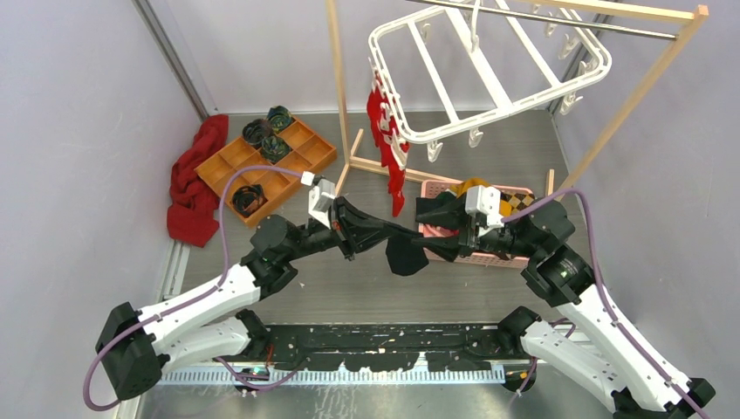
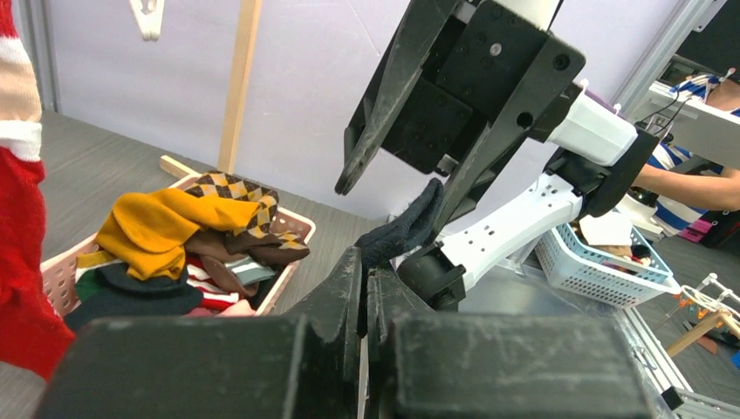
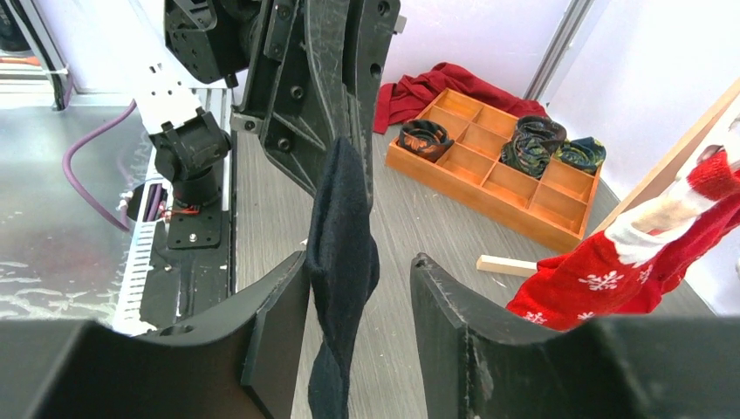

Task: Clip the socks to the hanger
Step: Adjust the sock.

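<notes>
Grey table [image 1: 349,292] with pale walls all round, so starting far left: a red cloth [image 1: 194,183] is heaped by the wall, just beside a wooden tray [image 1: 305,144] with 4 dark rolled bundles [image 1: 262,135] in its compartments. Next comes the left gripper [image 1: 391,237], fingers pressed together and pinching the top of a black sock [image 1: 407,255] that dangles over the middle of the table. Up behind it the white hanger [image 1: 490,74] hangs from the wooden rack [image 1: 339,87], with red socks [image 1: 388,148] clipped along its left edge. The right gripper [image 3: 359,262] faces the left one with its fingers spread. The black sock drops between them and lies against 1 finger, with a clear gap to the other, so it's not gripping anything. Furthest right, under that arm, the pink basket [image 2: 57,271] holds a mustard sock [image 2: 166,223] and an argyle sock [image 2: 236,188] piled on a few others
</notes>
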Robot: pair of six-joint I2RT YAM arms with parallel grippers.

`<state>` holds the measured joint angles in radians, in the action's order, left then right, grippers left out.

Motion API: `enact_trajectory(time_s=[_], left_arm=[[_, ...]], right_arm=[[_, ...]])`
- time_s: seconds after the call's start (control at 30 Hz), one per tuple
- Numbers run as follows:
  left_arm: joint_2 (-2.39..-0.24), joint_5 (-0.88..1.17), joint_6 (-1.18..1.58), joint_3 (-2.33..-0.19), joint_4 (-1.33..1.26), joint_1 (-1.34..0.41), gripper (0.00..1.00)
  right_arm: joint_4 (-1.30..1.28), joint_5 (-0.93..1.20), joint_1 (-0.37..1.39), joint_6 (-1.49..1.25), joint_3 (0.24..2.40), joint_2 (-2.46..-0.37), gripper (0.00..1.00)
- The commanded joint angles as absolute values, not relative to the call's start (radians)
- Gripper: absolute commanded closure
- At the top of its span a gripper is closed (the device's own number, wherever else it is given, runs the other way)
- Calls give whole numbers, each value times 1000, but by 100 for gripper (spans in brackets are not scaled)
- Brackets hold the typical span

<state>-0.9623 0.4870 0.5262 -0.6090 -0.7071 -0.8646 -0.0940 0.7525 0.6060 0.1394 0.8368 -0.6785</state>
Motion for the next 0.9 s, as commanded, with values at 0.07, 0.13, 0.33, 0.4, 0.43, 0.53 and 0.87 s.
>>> enact_trajectory(time_s=[0.07,0.13,0.33,0.4,0.43,0.53,0.87], left_arm=[[-981,467,567,-671,-809,-868,100],[-988,468,582,-676,-825,-868,100],[-1004,464,623,-681,-892,-868,100],[-1005,460,629,-681,-903,-868,100],[-1006,460,631,-680,-909,-868,100],[-1011,456,641,-677,-932,-868,100],[-1013,416,634,-690,-860,-868,74]], right_arm=[[-24,742,602,108,829,-667,48],[-6,731,602,98,825,-670,48],[79,708,603,74,817,-670,59],[83,704,601,75,818,-668,62],[83,700,602,75,819,-666,64],[79,703,599,75,827,-664,71],[-70,773,561,72,911,-652,99]])
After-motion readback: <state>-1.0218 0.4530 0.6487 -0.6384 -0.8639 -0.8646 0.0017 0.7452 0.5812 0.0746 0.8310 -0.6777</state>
